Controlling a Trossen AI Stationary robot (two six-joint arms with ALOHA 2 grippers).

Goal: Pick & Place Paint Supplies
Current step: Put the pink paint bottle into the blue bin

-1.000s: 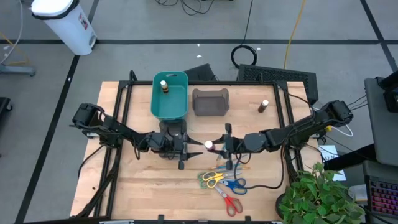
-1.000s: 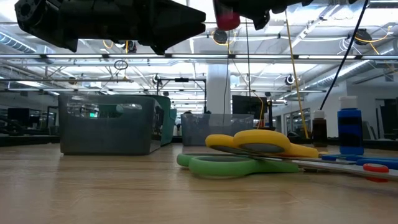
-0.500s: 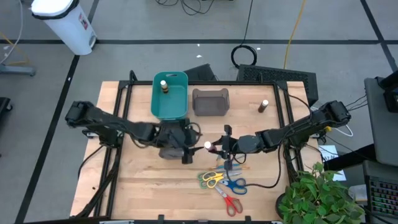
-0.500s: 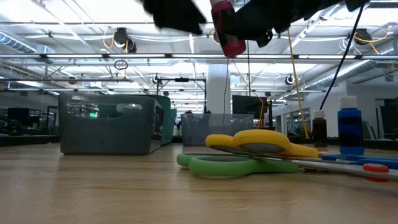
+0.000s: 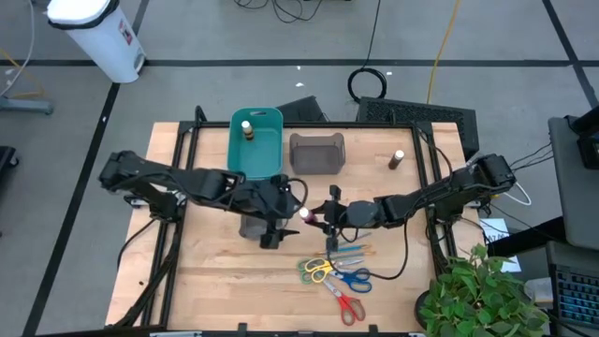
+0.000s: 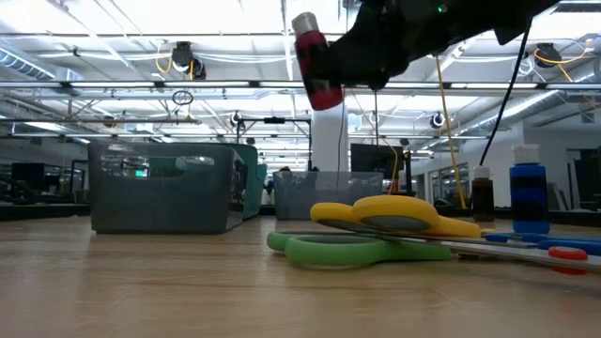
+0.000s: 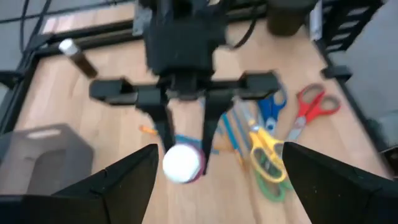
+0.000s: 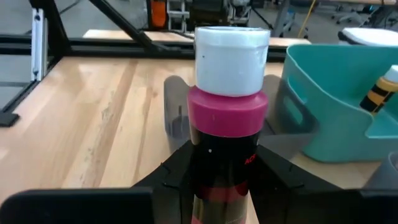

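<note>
A pink paint bottle (image 8: 227, 118) with a white cap (image 5: 306, 213) hangs above the middle of the table, and my right gripper (image 5: 320, 216) is shut on it. My left gripper (image 5: 286, 198) stands open just left of the bottle, slanting down toward it; its fingers (image 7: 134, 177) are spread wide and touch nothing. A brown bottle (image 5: 247, 128) stands in the teal bin (image 5: 255, 154). Another brown bottle (image 5: 397, 159) stands at the far right. Four pairs of scissors (image 5: 335, 279) and thin brushes (image 5: 352, 251) lie on the table near the front. My right gripper pinches the bottle's dark lower body (image 8: 217, 171) between its two fingers, below the pink shoulder. The fingers reach in nearly level from the table's right side. The bottle is lifted clear of the table, tilted, its white cap (image 6: 304, 23) up and toward the left.
One grey bin (image 5: 316, 154) stands beside the teal bin, and another grey bin (image 6: 164, 188) sits under my left arm. A blue bottle (image 6: 529, 197) stands near the scissors. A potted plant (image 5: 482, 290) overhangs the near right corner.
My left gripper has risen from above the grey bin, tipped down from nearly level to slanting, and opened wider. My right gripper has carried the pink bottle toward the table's left and a little down; the bottle now leans cap-leftward.
</note>
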